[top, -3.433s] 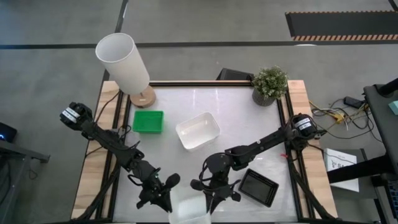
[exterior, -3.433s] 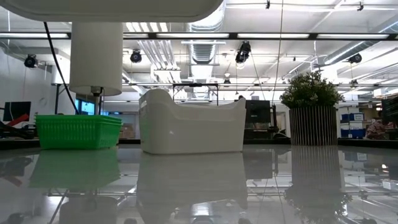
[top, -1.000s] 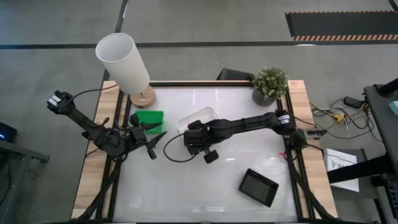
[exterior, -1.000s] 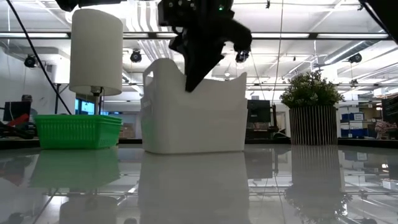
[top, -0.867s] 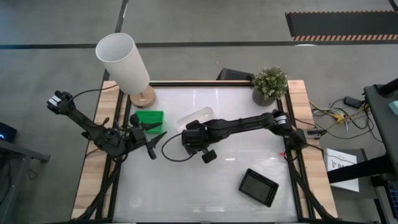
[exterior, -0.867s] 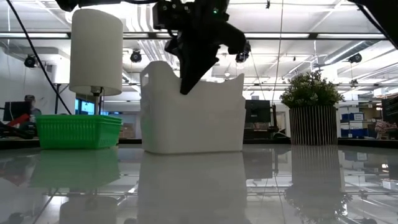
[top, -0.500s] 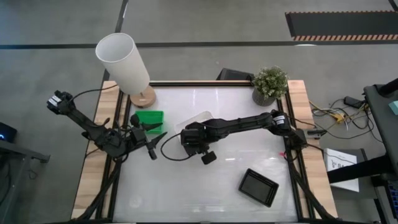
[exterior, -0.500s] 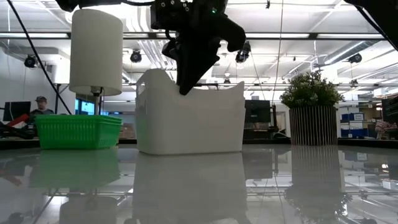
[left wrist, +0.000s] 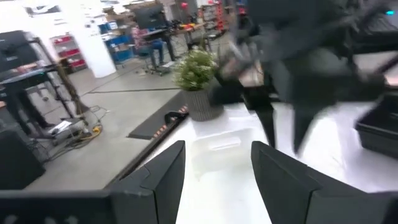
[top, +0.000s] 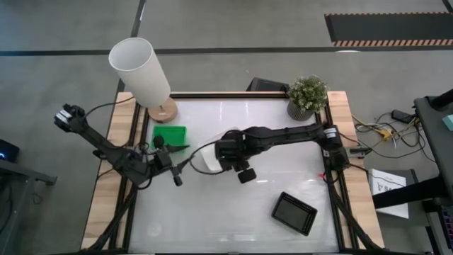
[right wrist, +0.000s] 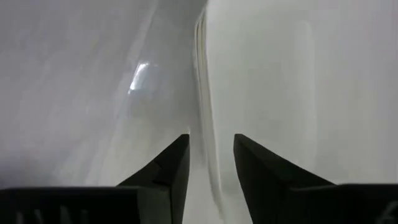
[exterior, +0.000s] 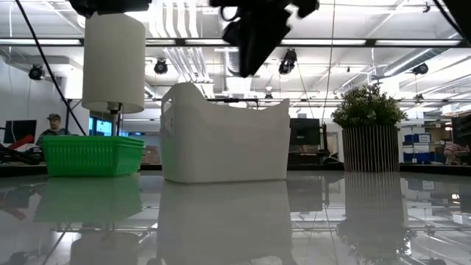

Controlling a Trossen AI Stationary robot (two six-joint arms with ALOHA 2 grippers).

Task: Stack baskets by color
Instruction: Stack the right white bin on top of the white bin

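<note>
The stacked baskets point(exterior: 224, 140) at the table's middle are plain white. The basket point(top: 169, 136) near the lamp is bright green, with a fine grid of mesh on its sides in the low view. The basket point(top: 295, 212) near the front right is black. The lampshade point(top: 139, 69) is white on a pale wooden base. The plant point(top: 307, 92) has speckled green foliage in a grey, vertically ribbed pot. The table point(top: 283, 173) is glossy white, edged in light wood.
</note>
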